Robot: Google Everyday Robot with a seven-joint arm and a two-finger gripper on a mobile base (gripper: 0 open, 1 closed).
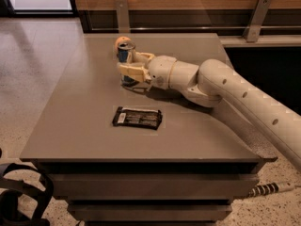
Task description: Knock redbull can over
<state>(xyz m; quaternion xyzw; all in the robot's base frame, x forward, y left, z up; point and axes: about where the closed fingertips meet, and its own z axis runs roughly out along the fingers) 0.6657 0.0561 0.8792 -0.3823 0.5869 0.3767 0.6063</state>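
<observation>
- Tabletop (70,126), grey and flat, carries everything I am working with.
- Round orange fruit (120,41) sits at the far side of the table, just behind the can and partly hidden by it.
- The redbull can (125,55) stands upright, blue and silver with its silver top showing, in the far left part of the table.
- My gripper (129,63) is low at the can, closing, with its two cream fingers around it. One lies across the can's lower front and the other runs along its far right side. I cannot tell whether either one presses on it.
- The black snack wrapper (137,117) lies flat nearer the front edge, well apart from the can.
- My arm (235,91) reaches in from the right, low over the table.
</observation>
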